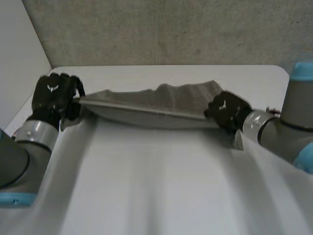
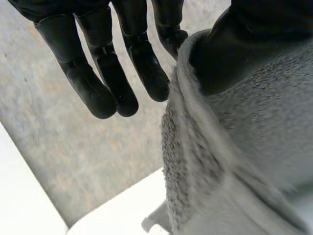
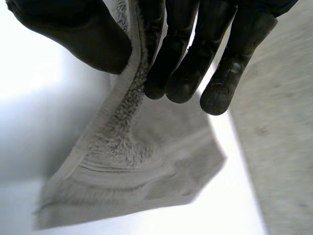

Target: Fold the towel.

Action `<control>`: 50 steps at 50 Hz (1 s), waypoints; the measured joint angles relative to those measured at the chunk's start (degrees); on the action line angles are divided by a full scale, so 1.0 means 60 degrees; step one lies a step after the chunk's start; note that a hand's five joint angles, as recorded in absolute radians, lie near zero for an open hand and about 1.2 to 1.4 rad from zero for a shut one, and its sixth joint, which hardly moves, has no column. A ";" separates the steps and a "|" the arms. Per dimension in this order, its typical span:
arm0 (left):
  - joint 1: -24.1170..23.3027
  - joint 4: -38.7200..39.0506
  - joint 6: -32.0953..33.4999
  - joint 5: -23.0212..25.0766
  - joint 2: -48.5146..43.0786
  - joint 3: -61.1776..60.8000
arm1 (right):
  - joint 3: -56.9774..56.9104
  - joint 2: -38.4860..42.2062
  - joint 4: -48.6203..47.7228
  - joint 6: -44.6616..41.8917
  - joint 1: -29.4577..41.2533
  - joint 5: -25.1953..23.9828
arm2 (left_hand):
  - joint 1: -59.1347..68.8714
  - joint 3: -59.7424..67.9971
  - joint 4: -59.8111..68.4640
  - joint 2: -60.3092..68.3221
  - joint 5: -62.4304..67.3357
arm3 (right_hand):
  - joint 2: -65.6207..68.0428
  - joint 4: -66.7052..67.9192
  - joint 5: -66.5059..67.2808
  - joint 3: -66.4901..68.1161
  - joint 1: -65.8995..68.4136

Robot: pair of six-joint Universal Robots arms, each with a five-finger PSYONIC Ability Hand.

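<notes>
Beyond the near part of the white table (image 1: 161,186), the grey towel (image 1: 156,105) spans its far half, drawn taut, each end pinched between thumb and fingers by the left hand (image 1: 54,95) and the right hand (image 1: 227,110); apparently mid-fold, not yet laid down or flattened.

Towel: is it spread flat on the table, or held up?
Held up. The towel is stretched between the left hand and the right hand, each pinching one end, and its middle sags.

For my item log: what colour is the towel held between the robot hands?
The towel is plain grey, looped pile; clearest in the right wrist view.
</notes>
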 measured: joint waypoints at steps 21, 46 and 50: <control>0.0193 0.0564 0.0841 0.0112 -0.0108 -0.0537 | 0.2364 0.0274 -0.3246 0.2159 0.0010 0.2047 | 0.0080 0.0001 0.0000 0.0001 0.0002 | -0.5222 -0.5288 -0.5864 -0.5240 -0.5361; 0.0590 0.0609 0.0835 0.0112 -0.0366 -0.0611 | 0.2147 0.0290 -0.3467 0.3765 -0.0742 0.2568 | 0.0081 0.0001 0.0000 0.0001 0.0002 | -0.3465 -0.3630 -0.3972 -0.3474 -0.3466; 0.0586 0.0608 0.0843 0.0117 -0.0446 -0.0619 | 0.2072 0.0302 -0.3403 0.3754 -0.0862 0.2496 | 0.0081 0.0001 0.0000 0.0001 0.0002 | -0.0149 -0.0230 -0.0493 -0.0216 -0.0095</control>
